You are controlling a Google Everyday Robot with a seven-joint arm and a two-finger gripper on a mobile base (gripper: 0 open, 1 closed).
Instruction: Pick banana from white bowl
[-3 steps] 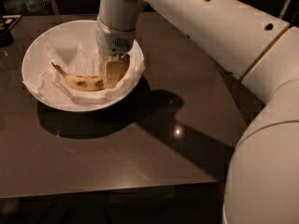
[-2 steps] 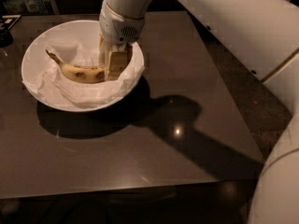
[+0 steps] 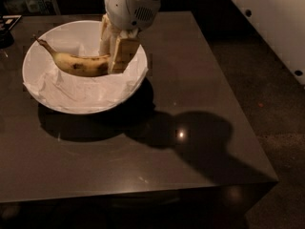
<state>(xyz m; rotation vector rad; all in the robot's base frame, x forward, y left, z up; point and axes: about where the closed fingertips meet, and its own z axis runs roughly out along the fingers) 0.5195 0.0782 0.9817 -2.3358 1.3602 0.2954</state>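
A yellow banana with brown spots and a dark stem tip at the left hangs over the wide white bowl, which is lined with crumpled white paper. My gripper reaches down from the top of the camera view and is shut on the banana's right end. The banana sits nearly level, stem pointing to the far left, lifted a little above the paper lining.
The bowl stands at the back left of a dark glossy table. The table's right edge drops to a dark floor. Part of my white arm is at the far right. Dark items lie at the table's far left.
The banana has risen off the paper lining with my gripper shut on its right end. The arm has pulled up and back.
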